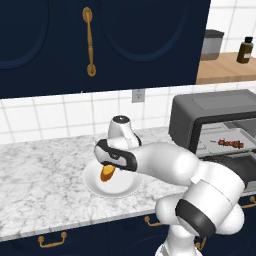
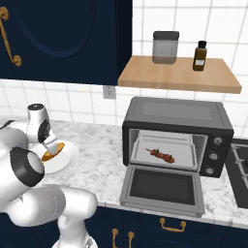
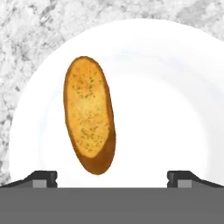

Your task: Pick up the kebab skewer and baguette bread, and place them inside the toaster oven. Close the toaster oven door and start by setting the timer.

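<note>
Hovering over the white plate on the marble counter, the gripper has its fingers spread wide with nothing between them. Just beneath lies the baguette bread, flat on the plate's left half. Farther right, the toaster oven door hangs folded down, open. Beyond it, inside the toaster oven, the kebab skewer rests on the tray.

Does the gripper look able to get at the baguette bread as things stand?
Probably yes. The gripper hangs open just above the baguette bread, which lies alone on the white plate; nothing sits between them, though the loaf lies off-centre.
</note>
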